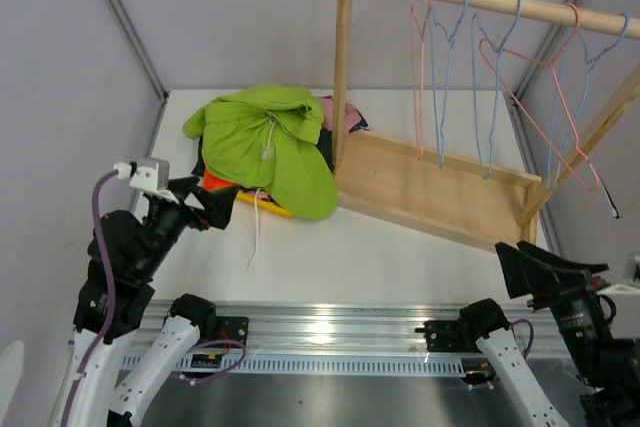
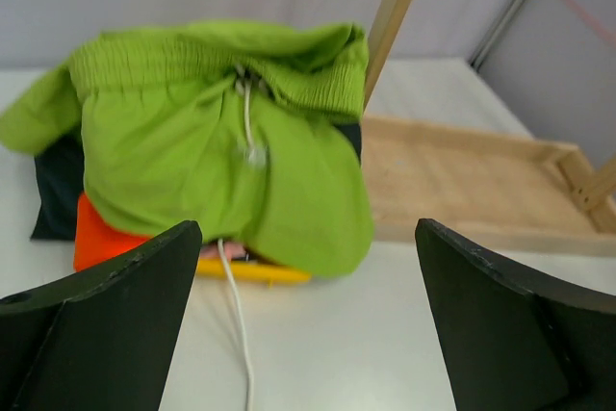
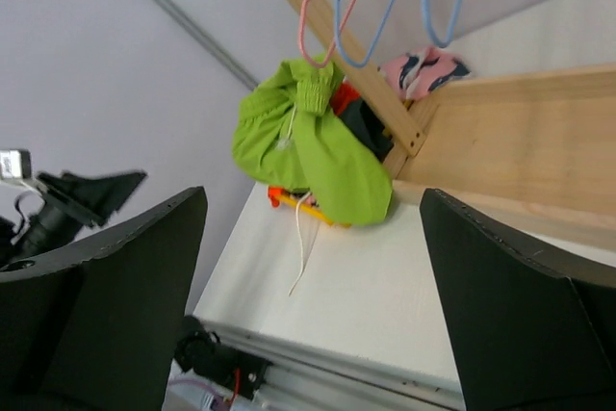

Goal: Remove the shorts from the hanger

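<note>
A pile of shorts lies on the table left of the wooden rack. The lime green shorts (image 1: 270, 142) are on top; they also show in the left wrist view (image 2: 221, 132) and the right wrist view (image 3: 313, 146). Under them I see orange shorts (image 2: 101, 233), dark shorts (image 2: 56, 190), pink patterned shorts (image 1: 340, 114) and yellow shorts (image 2: 252, 271). A white drawstring (image 1: 257, 232) trails toward me. Several empty pink and blue hangers (image 1: 500, 77) hang on the rail. My left gripper (image 1: 222, 202) is open and empty just left of the pile. My right gripper (image 1: 535, 272) is open and empty at the near right.
The wooden rack (image 1: 440, 187) with its base tray stands at the right and back; its upright post (image 1: 343, 67) is right beside the pile. Grey walls enclose the table. A metal rail (image 1: 330, 332) runs along the near edge.
</note>
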